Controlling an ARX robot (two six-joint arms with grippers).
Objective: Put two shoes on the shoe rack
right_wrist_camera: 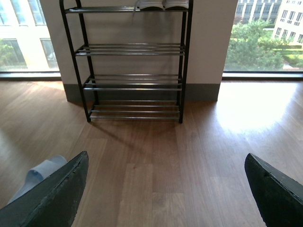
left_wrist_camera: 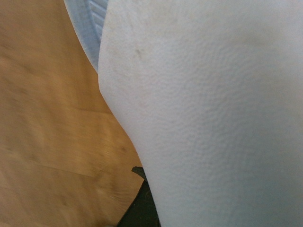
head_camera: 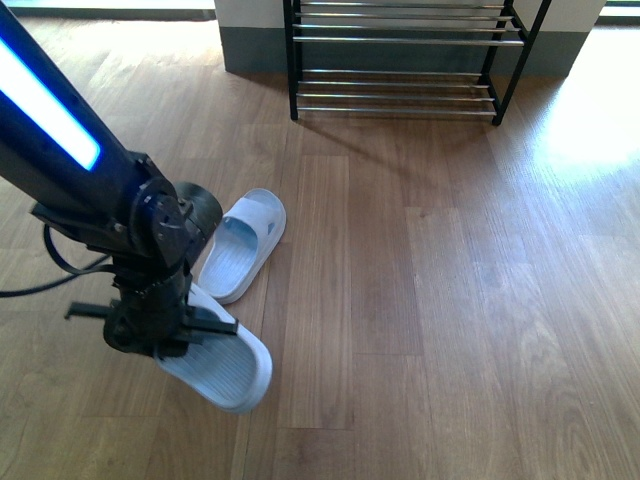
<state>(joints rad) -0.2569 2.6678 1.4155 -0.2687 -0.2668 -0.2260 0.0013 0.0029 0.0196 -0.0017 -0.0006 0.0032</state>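
Wooden floor [head_camera: 450, 300] fills most of the front view and bears most of what is shown. One shoe rack [head_camera: 400, 41], black-framed with thin silver bars, stands at the top centre of the frame against a pale wall [right_wrist_camera: 208, 47]. Here it is cut off by the upper edge, so only two tiers show; the right wrist view shows the whole rack with four tiers. On its uppermost tier sit two pale-soled items [right_wrist_camera: 163, 4], cropped by the frame edge and too little seen to identify. One arm, the left arm [head_camera: 60, 150], enters from the upper left and descends to the lower left; it is black with a bright blue-white strip. Two shoes, one on the floor and one held up by the left gripper, are at lower left, well apart from the rack. Both are pale blue-white open-toed slides: the far shoe [head_camera: 245, 245] left of centre, partly hidden behind the arm, and the near shoe [head_camera: 225, 365] below it, its toe end covered by the left gripper [head_camera: 160, 335]. The left wrist view is almost filled by a pale pebbled surface at very close range, and this gripper is clenched. The right gripper [right_wrist_camera: 165, 158], absent from the front view, is released, its two dark fingers [right_wrist_camera: 57, 194] spread wide with only floor between them.
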